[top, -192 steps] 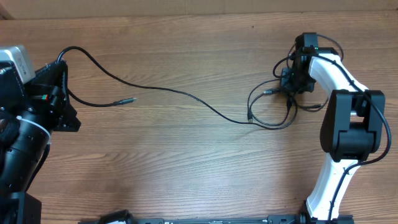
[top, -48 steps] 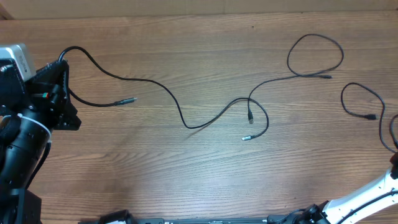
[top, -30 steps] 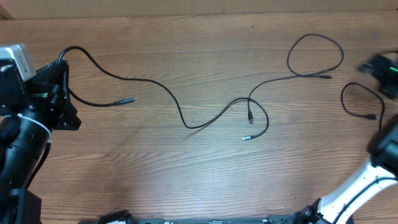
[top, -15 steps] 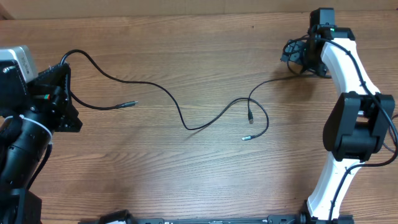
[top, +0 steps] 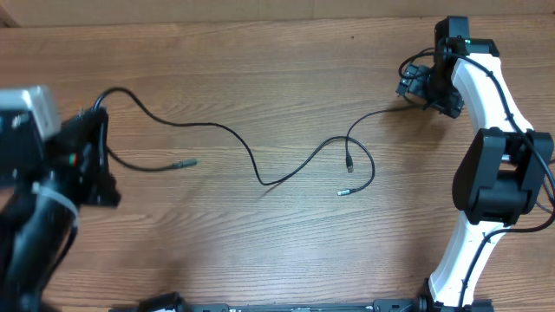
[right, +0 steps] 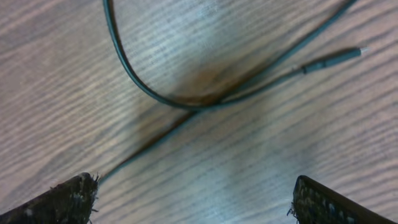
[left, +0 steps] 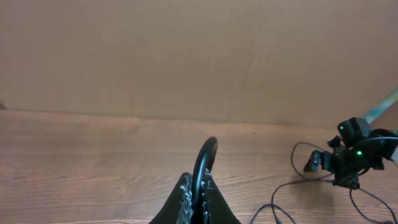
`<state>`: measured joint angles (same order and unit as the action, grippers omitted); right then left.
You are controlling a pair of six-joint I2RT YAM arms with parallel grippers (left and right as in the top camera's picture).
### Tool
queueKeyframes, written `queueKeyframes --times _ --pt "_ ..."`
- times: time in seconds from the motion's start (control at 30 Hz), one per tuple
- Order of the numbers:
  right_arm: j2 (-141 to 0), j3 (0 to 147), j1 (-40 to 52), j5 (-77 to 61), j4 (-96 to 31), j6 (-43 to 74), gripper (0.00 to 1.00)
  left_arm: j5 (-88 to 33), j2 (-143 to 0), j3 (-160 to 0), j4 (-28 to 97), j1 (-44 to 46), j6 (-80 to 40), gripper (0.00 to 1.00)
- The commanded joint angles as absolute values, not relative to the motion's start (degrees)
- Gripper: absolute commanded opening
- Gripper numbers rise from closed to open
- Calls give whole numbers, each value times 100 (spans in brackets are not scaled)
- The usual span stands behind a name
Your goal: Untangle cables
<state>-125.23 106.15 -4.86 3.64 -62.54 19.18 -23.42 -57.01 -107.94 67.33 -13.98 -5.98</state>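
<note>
**Left gripper clamped on one cable, right gripper open over another**

The left gripper [left: 194, 190] is closed on a thin black cable [top: 263, 182], which arches up in a loop from between its fingers at the left side of the brown wooden table [top: 260, 251]. One short end lies near that arm and finishes in a small plug [top: 184, 162]. The long strand snakes right to the table's centre, where it curls into an open loop around two more plug ends [top: 349, 162], one just nearer than the other. From that loop a strand runs on to the far right. There the right gripper [right: 198, 194] has its jaws spread wide, gripping nothing. Below it, black cords [right: 186, 106] cross on the wood, ending in a slim connector [right: 333, 58].
</note>
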Motion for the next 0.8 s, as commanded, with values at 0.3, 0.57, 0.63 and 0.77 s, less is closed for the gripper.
queueKeyframes --times 0.3,0.57,0.63,0.77 --pt "-12453 10606 -355 -534 -7089 1809 100 -961 -4117 -10967 7244 -1424 -572 4" --pt "-12453 10278 408 -21 -7642 1048 100 -517 -4150 -10881 7338 -1424 -556 4" --pt "-12453 9922 530 34 -7568 1063 100 -375 -4163 -10871 7338 -1424 -543 4" --pt "-12453 9255 698 34 -7341 1284 100 -386 -4217 -10794 7334 -1424 -467 4"
